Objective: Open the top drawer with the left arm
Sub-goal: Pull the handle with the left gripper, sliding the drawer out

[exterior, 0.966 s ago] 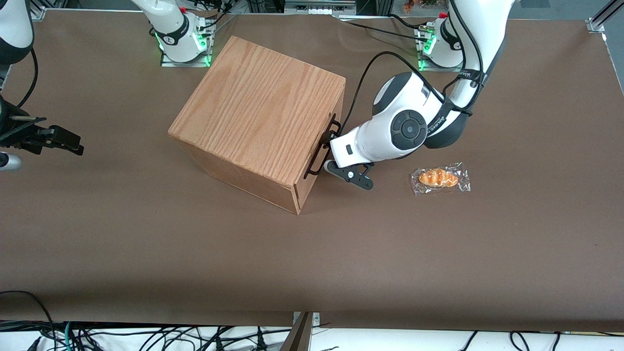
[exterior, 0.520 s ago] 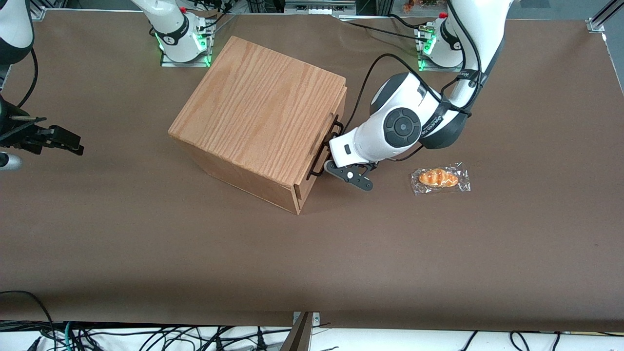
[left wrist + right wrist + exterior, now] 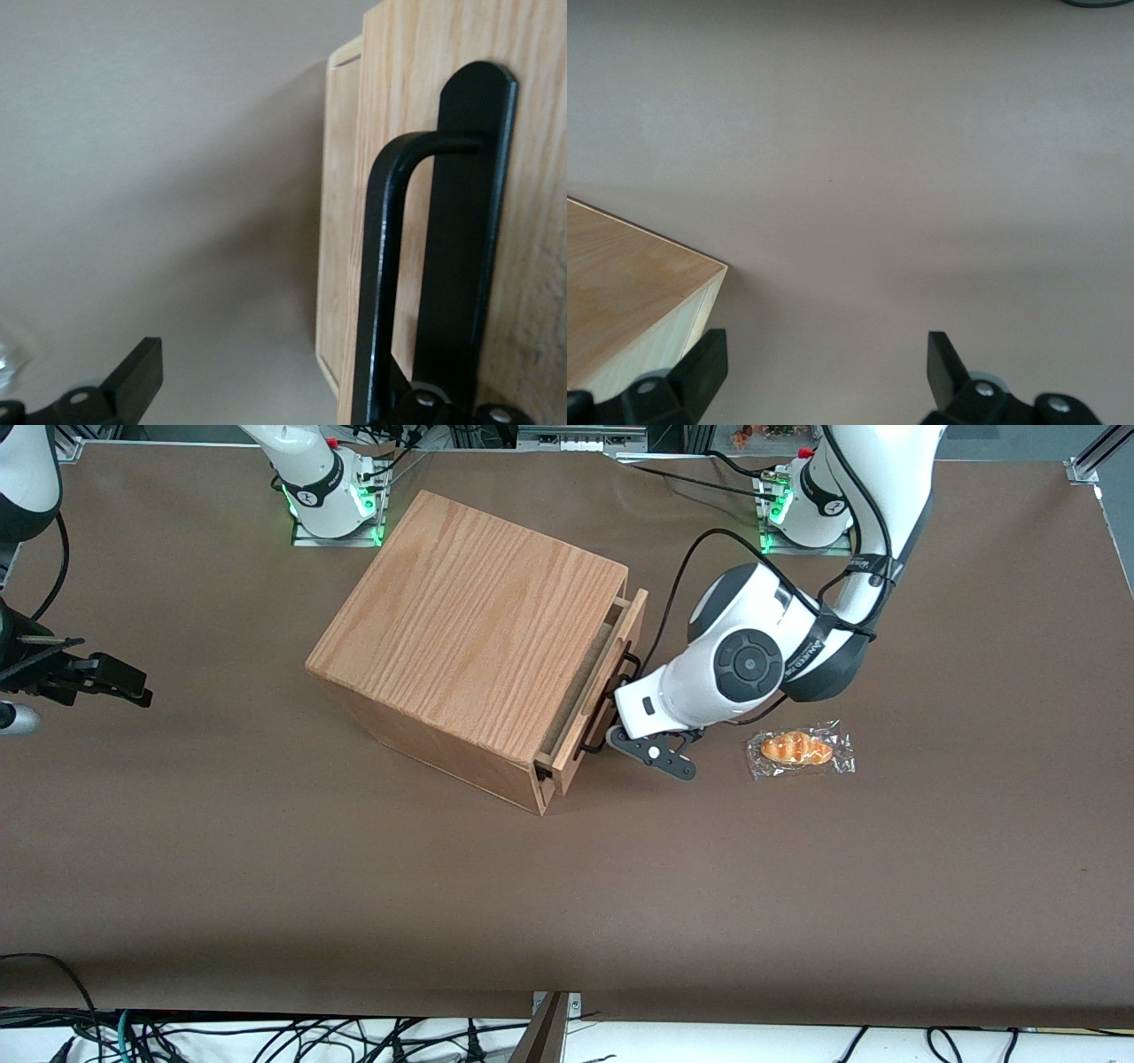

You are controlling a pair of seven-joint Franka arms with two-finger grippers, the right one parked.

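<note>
The oak-grain cabinet (image 3: pixel 469 629) stands mid-table. Its top drawer (image 3: pixel 631 624) is pulled out a short way, with a dark gap between the drawer front and the cabinet's top panel. The thin black handle (image 3: pixel 589 746) runs along the drawer front. The white left arm (image 3: pixel 744 664) reaches down to the handle, and its gripper (image 3: pixel 613 731) sits at the handle, mostly hidden under the wrist. In the left wrist view the drawer front (image 3: pixel 532 266) and the handle bar (image 3: pixel 376 283) are very close. The gripper (image 3: pixel 275 398) is open, and the handle bar lies next to one finger.
A wrapped bread roll (image 3: pixel 800 749) lies on the brown table (image 3: pixel 567 903) beside the left arm's wrist, toward the working arm's end. The cabinet's corner shows in the right wrist view (image 3: pixel 620 292). Cables hang along the table's near edge.
The top drawer has slid out of the cabinet from shut to partly open. The left gripper and wrist have moved away from the cabinet with the handle.
</note>
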